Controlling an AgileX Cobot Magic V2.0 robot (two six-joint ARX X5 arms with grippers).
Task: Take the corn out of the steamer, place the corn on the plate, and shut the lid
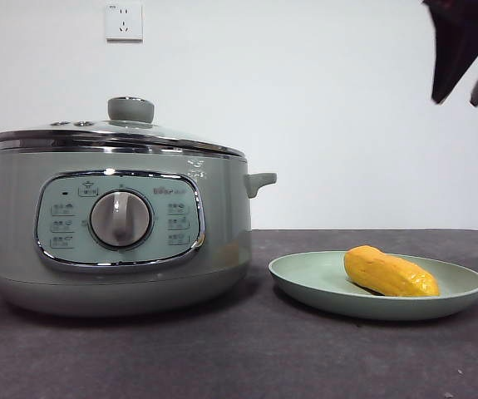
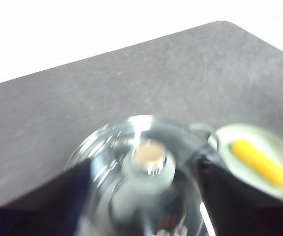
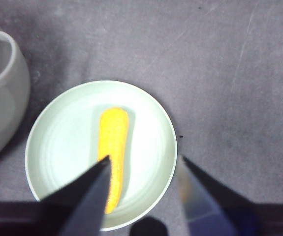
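The steamer [image 1: 122,241] was pale sage-green with a chrome rim, and its front panel [image 1: 120,220] carried a silver dial [image 1: 120,219]. The glass lid [image 1: 118,133] was clear, chrome-edged, with a pale-green knob [image 1: 130,109]. The corn [image 1: 390,272] was glossy yellow-orange on the matte pale-green plate [image 1: 305,278]. The table [image 1: 263,357] was dark grey, the wall [image 1: 305,100] white, with a white socket [image 1: 124,22].

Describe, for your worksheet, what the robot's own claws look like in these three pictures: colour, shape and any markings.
Both claws are plain black. The right claw has two flat jaws tapering to points, one with a faint bluish sheen; in the front view it shows as dark pointed tips at the top corner. The left claw appears as two blurred black wedges. No markings or cables are visible.
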